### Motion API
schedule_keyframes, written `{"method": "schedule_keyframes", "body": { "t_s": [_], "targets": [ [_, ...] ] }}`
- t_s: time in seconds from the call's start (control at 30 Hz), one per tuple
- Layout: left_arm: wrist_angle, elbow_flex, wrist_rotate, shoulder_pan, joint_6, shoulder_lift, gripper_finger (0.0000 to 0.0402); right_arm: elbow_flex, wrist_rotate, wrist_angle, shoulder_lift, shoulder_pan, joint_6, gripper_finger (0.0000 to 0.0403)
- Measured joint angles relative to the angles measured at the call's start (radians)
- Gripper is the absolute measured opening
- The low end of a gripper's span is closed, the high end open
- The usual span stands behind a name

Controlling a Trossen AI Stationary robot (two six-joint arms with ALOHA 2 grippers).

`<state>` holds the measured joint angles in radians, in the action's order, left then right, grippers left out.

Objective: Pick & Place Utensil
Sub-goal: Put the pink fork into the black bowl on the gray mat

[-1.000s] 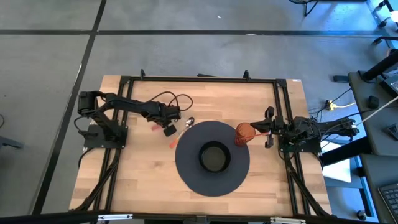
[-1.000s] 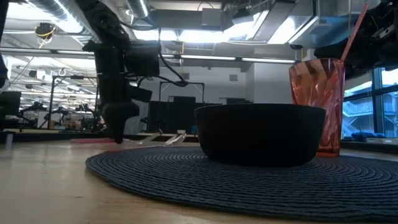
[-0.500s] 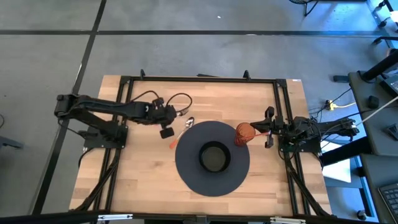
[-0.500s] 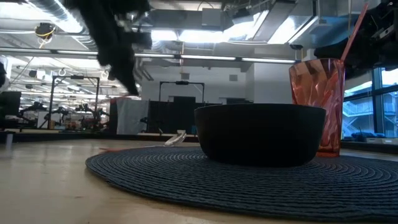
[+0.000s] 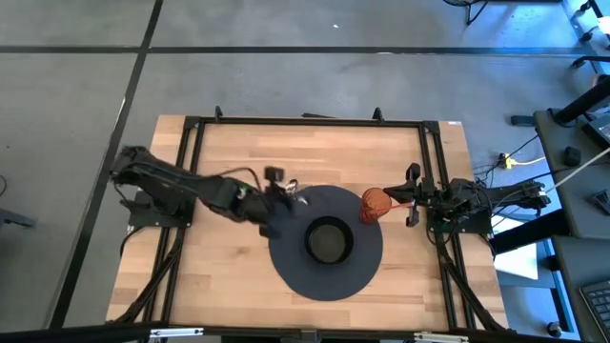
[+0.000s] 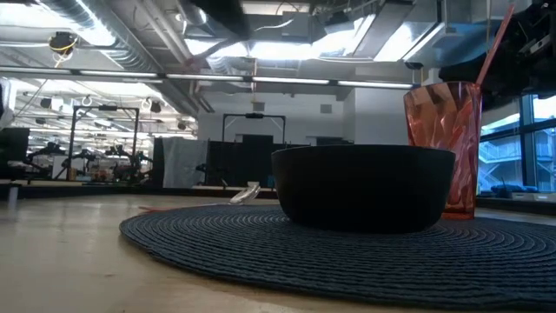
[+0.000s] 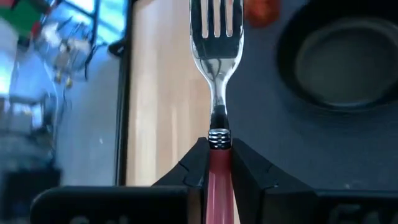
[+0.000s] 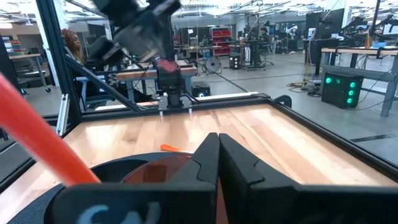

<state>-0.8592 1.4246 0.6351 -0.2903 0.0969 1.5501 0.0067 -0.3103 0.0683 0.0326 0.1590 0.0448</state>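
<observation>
From above, high view: wooden table w/ round dark woven placemat at centre, black bowl sitting on its middle. Left arm reaches in from the left edge; left gripper sits over the placemat's left rim, blurred here so fingers can't be read from this angle. A spoon lies just by the gripper at the mat's upper-left rim. Orange-red tumbler stands on the mat's right edge, touching or just beside the right gripper, which is parked at the table's right side.

Low view: bowl upright on placemat, tumbler behind it to the right w/ a red straw slanting out of it. Spoon rests at the mat's far rim. Thin orange item lies flat on the wood near the mat's left edge; can't tell what it is. Left arm only a dark blur along the top.

Left wrist view: left gripper clamped tight on the pink-red handle of a fork; metal tines point ahead, over the seam where wood meets placemat. Bowl ahead & to one side, tumbler beyond.

Right wrist view: right gripper fingers pressed together, nothing seen between them. Tumbler rim & straw close in front. Left arm blurred across the table. Person seated beyond the table frame.
</observation>
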Motion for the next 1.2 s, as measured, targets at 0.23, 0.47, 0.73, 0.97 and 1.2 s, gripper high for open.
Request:
{"method": "schedule_keyframes", "body": {
  "t_s": [0.23,0.47,0.73,0.97,1.2],
  "targets": [
    [-0.123,0.236,0.002,-0.071,0.226,0.271,0.0039,0.0,0.001,0.0,0.0,0.0,0.001,0.0007],
    [-0.164,0.388,0.096,-0.089,0.447,0.492,0.0037,0.0,0.005,0.0,0.0,0.0,0.004,0.0007],
    [-0.149,0.475,0.082,-0.08,0.645,0.635,0.0038,0.0,0.032,-0.003,0.0,0.0,0.004,0.0007],
    [-0.134,0.476,0.172,-0.055,0.737,0.71,0.0038,0.0,0.052,-0.006,0.0,0.0,0.004,0.0007],
    [-0.124,0.477,0.172,-0.054,0.762,0.733,0.004,0.0,0.053,-0.006,0.0,0.0,0.004,0.0007]
  ]
}}
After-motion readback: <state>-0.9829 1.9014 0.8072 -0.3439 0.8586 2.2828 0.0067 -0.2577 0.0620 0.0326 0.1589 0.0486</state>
